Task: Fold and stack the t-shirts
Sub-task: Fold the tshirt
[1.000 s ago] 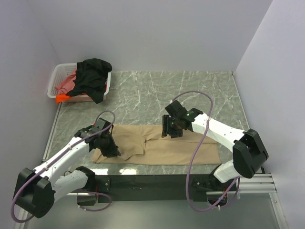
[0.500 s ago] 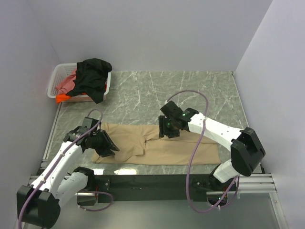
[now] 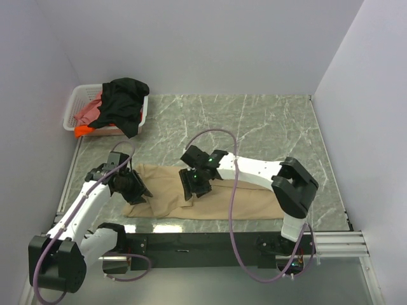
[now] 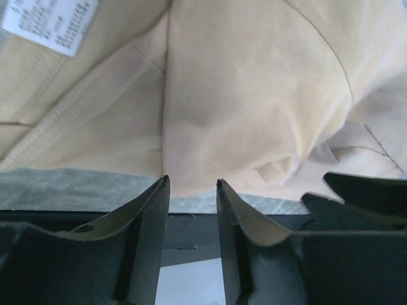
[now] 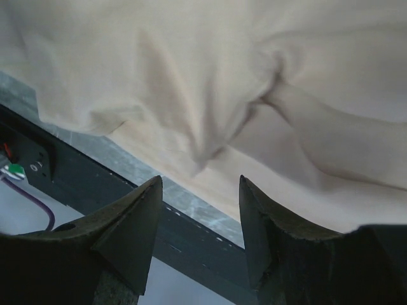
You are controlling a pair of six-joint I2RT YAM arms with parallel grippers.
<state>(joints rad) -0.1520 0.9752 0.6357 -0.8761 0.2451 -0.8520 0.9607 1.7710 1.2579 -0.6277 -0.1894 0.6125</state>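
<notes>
Tan cloth lies flat along the near edge of the worktop [image 3: 267, 121]: this is the tan shirt [image 3: 216, 200], spread from the near left part to past the middle. Its left end is doubled over and a little bunched, so the fold looks only begun.

The left end effector [image 3: 135, 189] stands low at this left end. In the left wrist view its jaws are parted with only a narrow gap, and nothing is between them. The hem of the shirt and its white tag [image 4: 49, 22] lie just beyond the tips.

The right end effector [image 3: 193, 185] hangs over the middle of the shirt, jaws apart and empty. The cloth under it is wrinkled. I think it is placed there to take the near edge for the next fold.

A black shirt [image 3: 124, 101], a pink-red shirt [image 3: 89, 113] and an orange shirt [image 3: 82, 131] wait in the basket [image 3: 75, 101] at the far left corner, so most of the task remains.
</notes>
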